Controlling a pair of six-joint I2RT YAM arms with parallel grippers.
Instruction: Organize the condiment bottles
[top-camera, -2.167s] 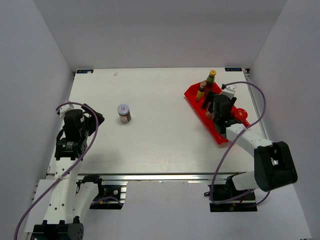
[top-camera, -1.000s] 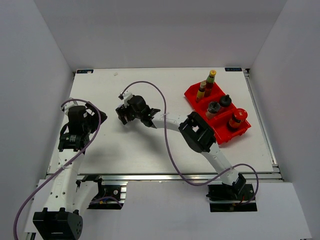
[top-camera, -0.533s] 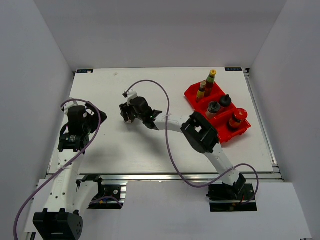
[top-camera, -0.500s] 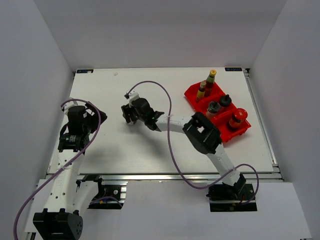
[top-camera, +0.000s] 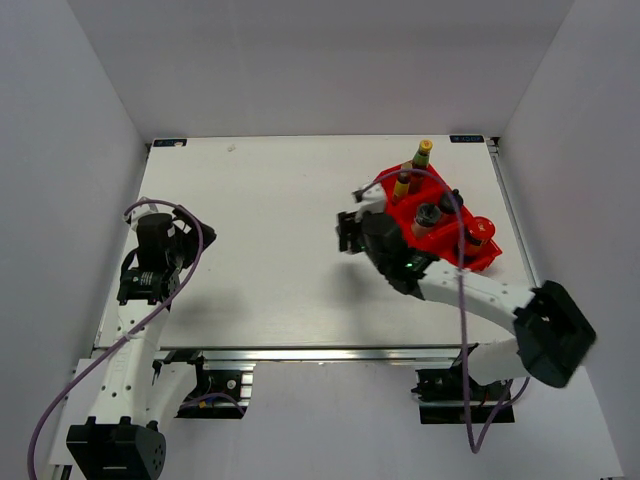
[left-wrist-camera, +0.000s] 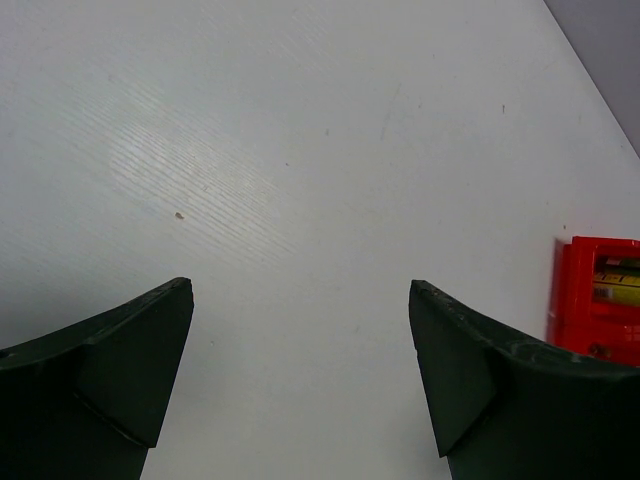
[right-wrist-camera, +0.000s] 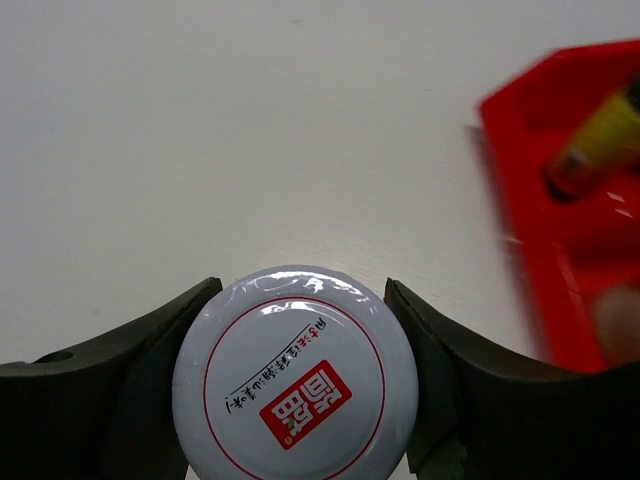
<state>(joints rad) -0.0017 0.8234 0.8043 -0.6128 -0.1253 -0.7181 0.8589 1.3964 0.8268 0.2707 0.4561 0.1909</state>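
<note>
- A white desk (top-camera: 270, 290) sits between plain grey walls.
- The right gripper (right-wrist-camera: 297, 372) has its jaws closed on a squat jar with a white printed lid (right-wrist-camera: 295, 385), one jaw on each side of the lid. It holds the jar above bare desk, just beside the left end of the red plastic bin (right-wrist-camera: 515, 190).
- Inside the bin stand two slim dark sauce bottles with yellow caps (top-camera: 421, 153), a black-capped glass shaker (top-camera: 428, 215) and a red-lidded jar (top-camera: 478, 235).
- The step in hand looks like carrying the white-lidded jar to the bin. Next it needs a free compartment, an upright descent, then release.
- Well apart from the bin, the left gripper (left-wrist-camera: 300, 330) hangs with its jaws wide apart, holding nothing.
</note>
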